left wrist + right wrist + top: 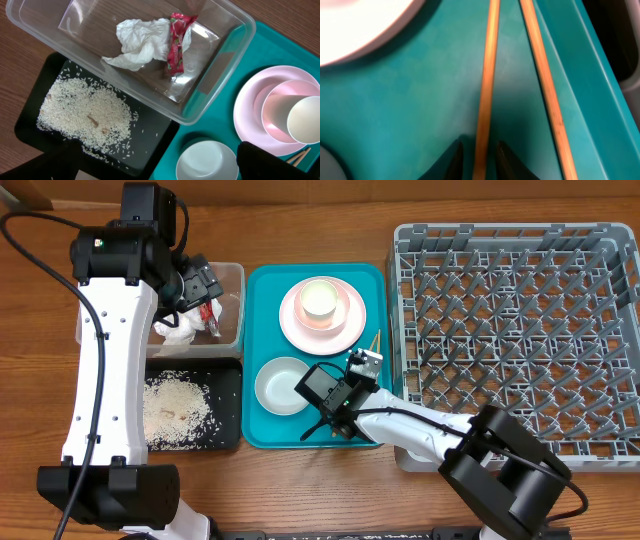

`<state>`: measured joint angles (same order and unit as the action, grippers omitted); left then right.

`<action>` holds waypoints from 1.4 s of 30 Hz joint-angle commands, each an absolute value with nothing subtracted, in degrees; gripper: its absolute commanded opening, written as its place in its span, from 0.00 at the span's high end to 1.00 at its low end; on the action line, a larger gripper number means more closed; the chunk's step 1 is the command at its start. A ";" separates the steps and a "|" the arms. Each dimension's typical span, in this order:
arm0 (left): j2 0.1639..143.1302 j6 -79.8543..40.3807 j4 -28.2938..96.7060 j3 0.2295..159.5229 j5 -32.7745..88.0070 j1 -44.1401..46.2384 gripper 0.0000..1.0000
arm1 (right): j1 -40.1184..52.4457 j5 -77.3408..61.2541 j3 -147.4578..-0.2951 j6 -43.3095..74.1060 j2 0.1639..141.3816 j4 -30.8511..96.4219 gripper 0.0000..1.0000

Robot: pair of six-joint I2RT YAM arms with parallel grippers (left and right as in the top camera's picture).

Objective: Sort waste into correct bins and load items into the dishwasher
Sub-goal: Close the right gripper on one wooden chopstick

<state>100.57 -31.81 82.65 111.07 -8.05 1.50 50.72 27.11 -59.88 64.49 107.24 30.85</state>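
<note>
**On the teal tray, right hand narrowed around one chopstick**

Nearest the robot, the right hand sits low over the teal tray. Its fingertips are drawn close on either side of one wooden chopstick. Thin slivers of tray show beside the stick, and I cannot tell whether the pads actually pinch it. The second chopstick lies just beside the first, along the tray's right rim.

Left of that hand, the white bowl stands upright on the tray. Beyond the tray's left edge, the black tray rests on the wooden counter with the loose rice spread across it.

Farther back, the pink plate lies on the teal tray with a pink bowl on it and the small cup standing in that bowl. The clear tub sits behind the black tray, touching it. Inside lie the crumpled napkin and the red wrapper, side by side. The left hand hangs over the tub, spread wide and holding nothing.

The grey dish rack fills the right side, with no dishes in it.
</note>
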 commanded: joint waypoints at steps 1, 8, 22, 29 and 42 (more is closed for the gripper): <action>100.42 -31.70 82.48 111.46 -8.73 1.52 0.00 | 50.72 27.86 -59.51 64.77 109.08 30.17 0.76; 100.44 -31.70 82.48 111.46 -8.73 1.52 0.00 | 50.72 27.40 -59.51 64.75 109.30 30.09 0.76; 100.44 -31.70 82.48 111.46 -8.73 1.52 0.00 | 50.72 26.79 -59.51 64.75 109.27 30.28 0.82; 100.44 -31.70 82.48 111.46 -8.73 1.52 0.00 | 50.72 26.74 -59.53 64.75 109.27 30.30 0.85; 100.44 -31.70 82.48 111.46 -8.73 1.52 0.00 | 50.72 24.16 -59.64 64.77 109.25 31.35 0.94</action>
<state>100.57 -31.81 82.63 111.07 -8.05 1.50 50.72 27.70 -59.90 64.49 107.66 30.59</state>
